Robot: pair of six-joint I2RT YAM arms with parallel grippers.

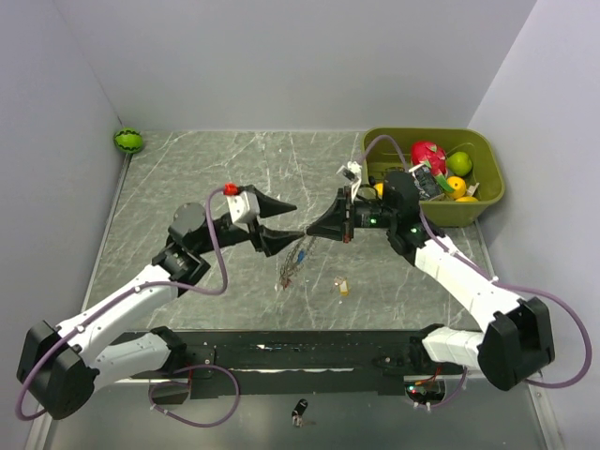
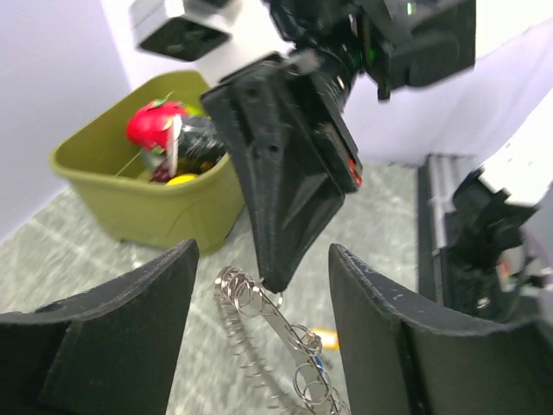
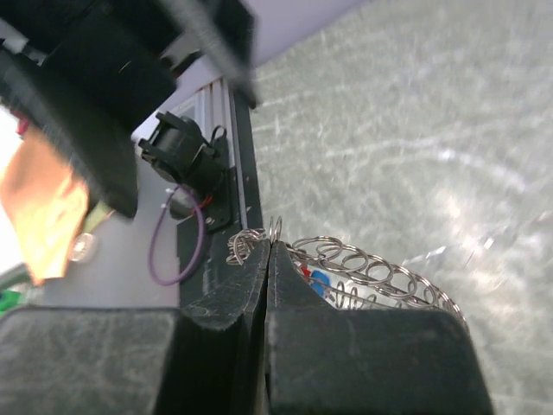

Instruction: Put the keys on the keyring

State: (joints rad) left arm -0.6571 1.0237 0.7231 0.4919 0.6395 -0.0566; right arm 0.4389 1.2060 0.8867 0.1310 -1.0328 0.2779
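1. Top external view: near the middle of the worktop, the right end effector is clenched on the upper edge of the keyring. The ring hangs down from the tip, and I cannot tell whether its lower end touches the surface.
2. The left end effector is released, its fingers spread wide and pointing right at the other one's tip.
3. Left wrist view: the right arm's closed tip sits between the two spread fingers, pinching the ring's looped wire edge.
4. Right wrist view: two keys, one with a red head and one with a blue, sit on the ring just beside the clamped fingers.
5. A tan key lies flat to the right of the ring, apart from it.
6. A green bin of toy fruit stands at the far right, and a small black fob lies at the near edge.
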